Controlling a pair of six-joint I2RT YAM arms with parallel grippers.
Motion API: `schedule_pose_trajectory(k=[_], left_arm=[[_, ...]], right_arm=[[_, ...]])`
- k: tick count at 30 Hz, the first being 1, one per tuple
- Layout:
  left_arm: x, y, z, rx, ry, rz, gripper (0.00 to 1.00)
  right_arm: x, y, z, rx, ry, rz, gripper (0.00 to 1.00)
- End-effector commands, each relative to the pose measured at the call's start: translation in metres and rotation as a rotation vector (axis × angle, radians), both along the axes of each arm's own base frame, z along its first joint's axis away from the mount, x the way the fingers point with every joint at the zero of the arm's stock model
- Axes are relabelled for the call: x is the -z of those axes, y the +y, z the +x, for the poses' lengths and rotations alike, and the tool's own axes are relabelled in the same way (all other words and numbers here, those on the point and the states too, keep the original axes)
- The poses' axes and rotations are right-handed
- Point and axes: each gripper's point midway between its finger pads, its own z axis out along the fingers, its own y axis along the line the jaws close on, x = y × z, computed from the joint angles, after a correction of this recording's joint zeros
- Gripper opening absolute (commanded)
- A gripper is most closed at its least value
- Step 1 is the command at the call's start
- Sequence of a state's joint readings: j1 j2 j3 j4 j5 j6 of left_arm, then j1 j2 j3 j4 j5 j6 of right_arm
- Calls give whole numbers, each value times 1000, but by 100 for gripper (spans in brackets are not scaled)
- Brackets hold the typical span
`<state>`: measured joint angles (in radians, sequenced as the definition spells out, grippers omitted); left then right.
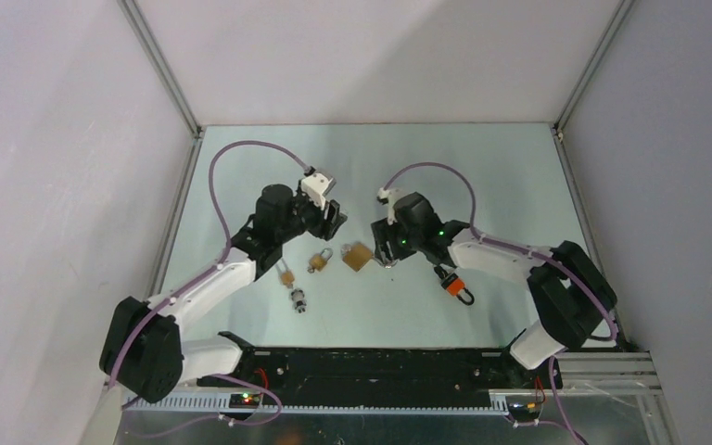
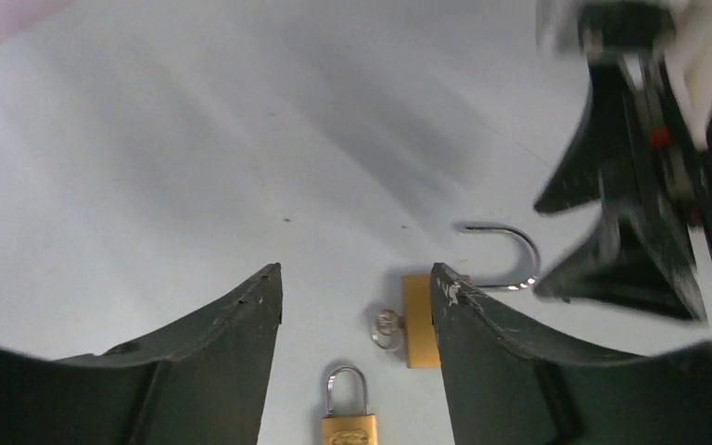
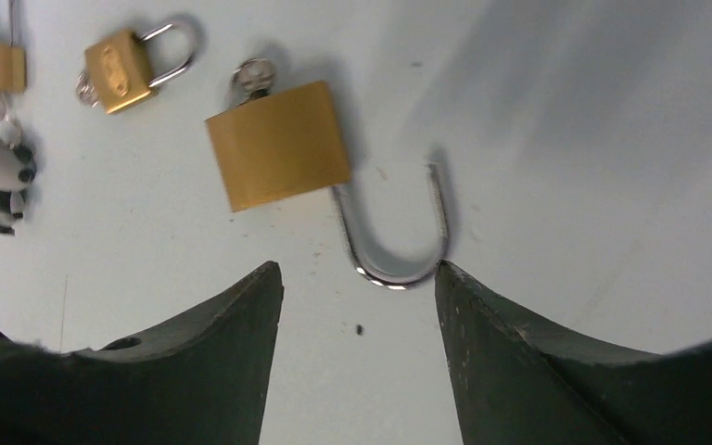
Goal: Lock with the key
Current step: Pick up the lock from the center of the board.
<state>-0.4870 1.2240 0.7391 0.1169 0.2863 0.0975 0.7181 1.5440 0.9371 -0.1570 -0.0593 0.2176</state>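
brass padlock (image 3: 278, 144) lies flat on the table (image 1: 482, 176) between the left gripper (image 2: 357, 283) and right gripper (image 3: 360, 278), shackle (image 3: 441, 218) swung out, key (image 3: 253, 76) in its base. both grippers have their jaws spread apart, holding nothing.

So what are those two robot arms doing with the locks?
They are working on the big padlock lying on the table. Its metal loop is swung open and a key is stuck in its bottom. The right end effector is open, with its tips on either side of the loop's bend, not squeezing it. The left end effector is open too and holds nothing. A smaller padlock lies nearby.
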Motion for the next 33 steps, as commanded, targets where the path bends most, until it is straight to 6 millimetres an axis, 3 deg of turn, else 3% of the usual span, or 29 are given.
schedule_pose_trajectory(k=[1, 4, 5, 11, 18, 25, 27, 30, 33], left_arm=[[-46, 27, 22, -223, -149, -76, 68], [-62, 47, 24, -353, -177, -137, 97], [-66, 54, 26, -393, -185, -144, 98], [-92, 86, 22, -528, -199, -272, 100], [-97, 122, 27, -660, -94, -463, 100], [-100, 127, 25, -649, -114, -442, 100], [-100, 127, 26, -642, -119, -428, 100], [-98, 129, 28, -648, -120, -418, 100], [-101, 137, 29, -682, -137, -411, 100]], right_arm=[[-13, 44, 5, -162, -118, 4, 68], [-10, 64, 5, -237, -124, 3, 71], [-2, 68, 4, -263, -114, -12, 72], [12, 83, 14, -328, -150, -85, 83], [35, 90, 8, -385, -146, -151, 84], [52, 89, 7, -380, -104, -198, 84], [56, 85, 8, -369, -100, -223, 81], [57, 80, 9, -359, -103, -252, 60], [56, 79, 10, -358, -106, -257, 49]])
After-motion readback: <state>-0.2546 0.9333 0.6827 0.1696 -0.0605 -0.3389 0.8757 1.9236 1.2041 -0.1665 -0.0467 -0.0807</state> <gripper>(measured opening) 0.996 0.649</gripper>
